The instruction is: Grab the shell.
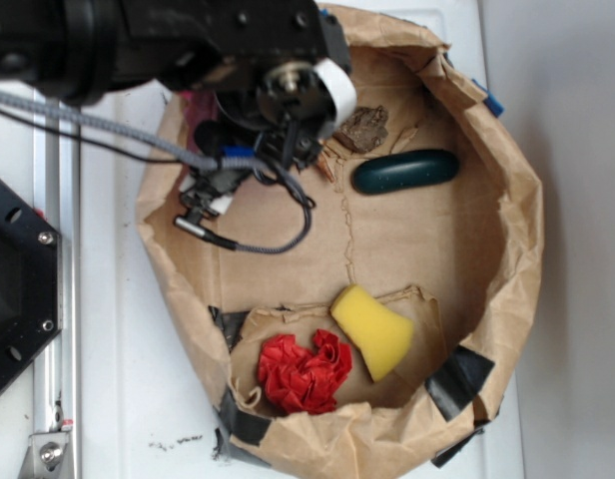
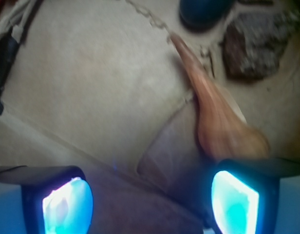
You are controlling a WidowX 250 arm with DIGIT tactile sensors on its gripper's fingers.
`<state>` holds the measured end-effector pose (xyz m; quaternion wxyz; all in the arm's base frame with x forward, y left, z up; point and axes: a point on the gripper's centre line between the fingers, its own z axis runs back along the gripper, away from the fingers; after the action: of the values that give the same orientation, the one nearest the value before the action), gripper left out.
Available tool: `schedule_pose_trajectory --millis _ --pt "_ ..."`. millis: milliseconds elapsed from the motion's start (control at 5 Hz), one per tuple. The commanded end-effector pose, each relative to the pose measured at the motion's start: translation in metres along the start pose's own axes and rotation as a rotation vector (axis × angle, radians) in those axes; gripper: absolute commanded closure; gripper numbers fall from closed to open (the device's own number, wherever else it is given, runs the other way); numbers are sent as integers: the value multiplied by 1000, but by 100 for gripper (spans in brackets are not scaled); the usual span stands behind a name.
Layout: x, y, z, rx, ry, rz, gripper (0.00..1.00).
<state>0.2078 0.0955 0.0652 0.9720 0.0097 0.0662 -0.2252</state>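
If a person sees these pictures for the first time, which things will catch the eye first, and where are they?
In the exterior view, the red crumpled object and the yellow sponge stand out at the near side of the brown paper basin, with a dark green oblong object farther back. In the wrist view, the orange-tan shell lies close to one glowing fingertip of the open gripper, a rough brown rock beyond it.
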Motion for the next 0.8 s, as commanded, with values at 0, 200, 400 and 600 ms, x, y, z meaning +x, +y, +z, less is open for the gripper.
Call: schedule_pose_trajectory --millis 0,200,400,600 --pt "-6 4 10 35 -26 -16 0" --pt "-4 9 14 51 -89 -53 0" --pt "3 16 9 113 -166 -133 0" --pt "7 19 2 120 -145 -127 0"
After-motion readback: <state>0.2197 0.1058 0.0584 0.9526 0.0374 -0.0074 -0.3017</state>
